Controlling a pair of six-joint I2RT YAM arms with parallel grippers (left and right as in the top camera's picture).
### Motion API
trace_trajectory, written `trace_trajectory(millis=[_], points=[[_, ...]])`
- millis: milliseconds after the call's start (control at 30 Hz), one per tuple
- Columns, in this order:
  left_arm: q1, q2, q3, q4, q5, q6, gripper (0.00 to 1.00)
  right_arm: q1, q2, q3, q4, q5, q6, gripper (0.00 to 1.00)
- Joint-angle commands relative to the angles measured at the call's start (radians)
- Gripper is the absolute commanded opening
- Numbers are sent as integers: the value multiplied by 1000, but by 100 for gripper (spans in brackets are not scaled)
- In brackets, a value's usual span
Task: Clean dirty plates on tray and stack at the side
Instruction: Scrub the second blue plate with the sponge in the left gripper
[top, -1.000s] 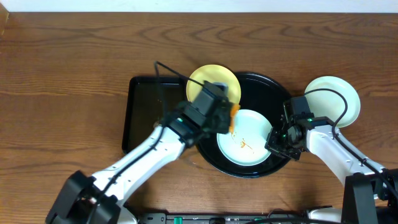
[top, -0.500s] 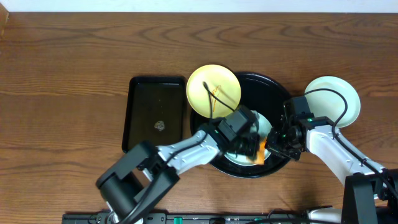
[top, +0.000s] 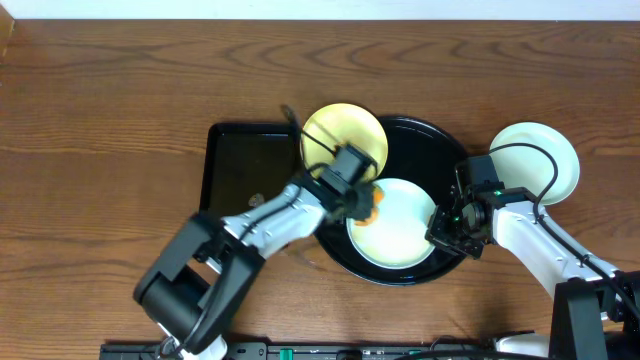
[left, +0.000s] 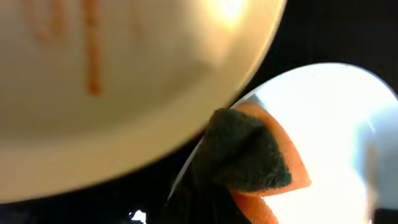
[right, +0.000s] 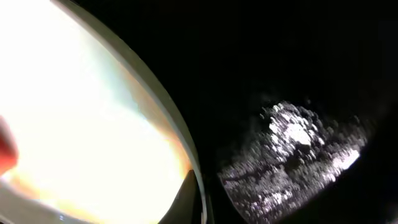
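The left gripper (top: 362, 200) clamps the sponge (left: 255, 155) on the mint plate (top: 400, 238)'s left edge; the right gripper (top: 448, 228) seems to touch its right rim, grip unclear.

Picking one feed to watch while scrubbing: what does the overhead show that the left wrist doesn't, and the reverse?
Overhead only: the third plate on the table right of the round tray, the rectangular tray, and the right gripper at the mint plate's right edge. Left wrist only: the sponge's dark scouring face and the orange-brown streaks on the yellow plate, close up. Both: yellow plate, mint plate, sponge, round tray.
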Motion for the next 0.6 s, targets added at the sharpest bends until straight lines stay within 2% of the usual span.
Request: trace_trajectory(millis=[0,133,200,400,567], points=[[45,-7,-10,-14,-128,28,7,11,0,-8,-10,37,-2,1],[25,-6,-10,-2,13,39,7,11,0,-8,-10,37,-2,2],[-29,-6,-10,18,79,39,7,11,0,-8,-10,37,-2,1],[-172,-5,-10,21,76,74,7,11,0,-8,-11,26,-2,1],[-204,-5,-10,11,29,77,7,11,0,-8,-13,26,-2,1]])
